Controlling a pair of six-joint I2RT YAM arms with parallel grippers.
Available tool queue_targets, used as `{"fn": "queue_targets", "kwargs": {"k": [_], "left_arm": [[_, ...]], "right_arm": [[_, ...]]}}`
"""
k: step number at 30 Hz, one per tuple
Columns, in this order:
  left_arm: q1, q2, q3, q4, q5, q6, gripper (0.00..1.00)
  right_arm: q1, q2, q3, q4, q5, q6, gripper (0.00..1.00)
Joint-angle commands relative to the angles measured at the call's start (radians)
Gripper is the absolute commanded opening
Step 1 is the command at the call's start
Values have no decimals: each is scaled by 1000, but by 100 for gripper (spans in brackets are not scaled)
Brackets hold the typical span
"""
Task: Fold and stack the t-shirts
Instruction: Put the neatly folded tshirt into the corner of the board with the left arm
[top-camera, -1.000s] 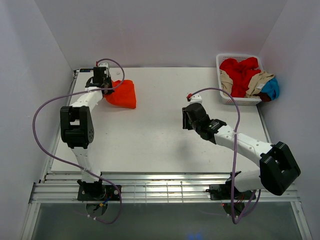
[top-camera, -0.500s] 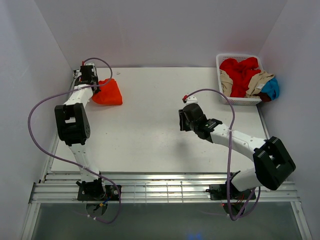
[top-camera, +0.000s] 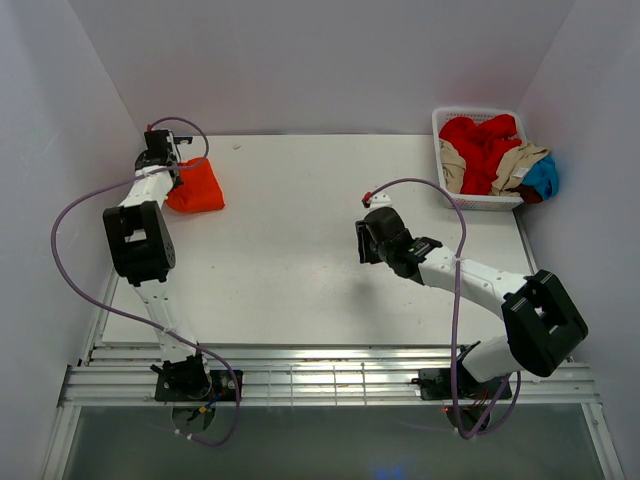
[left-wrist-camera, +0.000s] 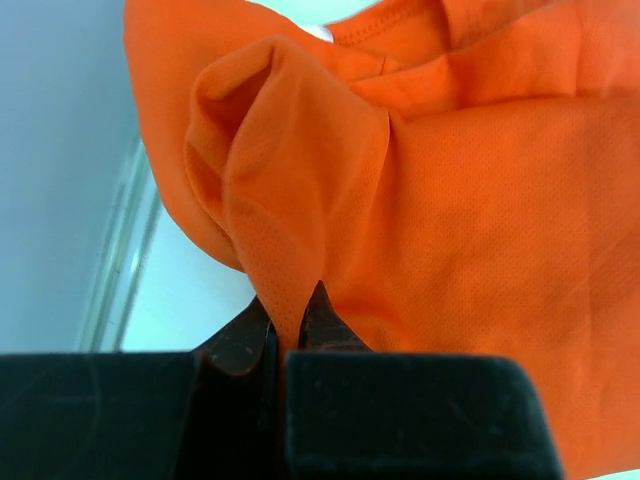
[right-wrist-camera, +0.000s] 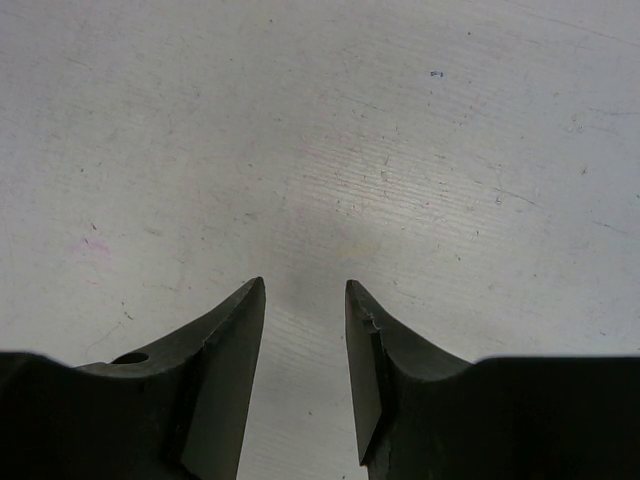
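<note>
Table (top-camera: 300, 250): white and scuffed, closed in by pale walls (top-camera: 320, 60) at the back and both sides; arm bases bolted along the near edge.
Orange t-shirt (top-camera: 197, 188): folded into a compact, roughly square bundle at the far left corner of the table, close to the left wall, well apart from the basket.
Left gripper (left-wrist-camera: 288, 320): at the shirt's left edge, jaws pinched together on a raised fold of the orange cloth.
Right gripper (right-wrist-camera: 305, 290): low over bare table right of centre, pointed down, jaws apart with nothing between them.
Basket (top-camera: 478, 112): white, lattice-sided, at the far right corner.
Red t-shirt (top-camera: 480, 140): heaped on top inside the basket.
Tan t-shirt (top-camera: 520, 160): draped over the basket's near right rim.
Blue t-shirt (top-camera: 545, 178): hanging outside the basket's right side.
</note>
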Motion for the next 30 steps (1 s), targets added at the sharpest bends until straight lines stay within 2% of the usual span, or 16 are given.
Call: {"fn": "queue_targets", "kwargs": {"k": [1, 2, 3, 5, 6, 7, 9, 10, 12, 16, 18, 19, 22, 23, 24, 30], "left_arm": [[4, 6, 121, 26, -70, 38, 7], [4, 18, 138, 27, -78, 41, 12], [4, 21, 154, 36, -84, 41, 23], [4, 6, 169, 53, -95, 12, 31], [4, -6, 164, 76, -105, -2, 41], [1, -21, 145, 92, -118, -24, 45], [1, -64, 117, 137, -136, -34, 47], [1, -77, 108, 147, -153, -53, 61], [0, -92, 106, 147, -184, -77, 65], [-8, -118, 100, 148, -244, -114, 66], [-19, -147, 76, 168, -193, -148, 63], [-40, -152, 63, 181, -178, -156, 59], [-85, -123, 36, 208, -178, -179, 23], [-91, -106, 40, 192, -172, -191, 3], [-94, -88, 48, 182, -158, -221, 0], [-108, -23, -1, 185, -41, -310, 0]], "right_arm": [[1, -11, -3, 33, 3, -10, 44], [1, -13, -8, 30, 4, -11, 45], [1, -14, -15, 28, 12, -11, 45], [2, -16, -23, 18, 20, -8, 44], [1, -21, -29, 15, 27, -8, 45], [2, -24, -32, 10, 31, -7, 44], [1, -36, -40, 2, 40, -5, 45], [2, -41, -46, -1, 41, -2, 45], [1, -54, -55, -8, 43, 3, 45], [2, -79, -75, -21, 51, 10, 45], [1, -97, -86, -22, 61, 15, 45], [1, -103, -92, -25, 61, 19, 45], [1, -122, -98, -31, 61, 26, 45], [2, -131, -101, -34, 63, 29, 44], [2, -137, -104, -38, 67, 29, 44], [2, -160, -118, -59, 93, 35, 43]]}}
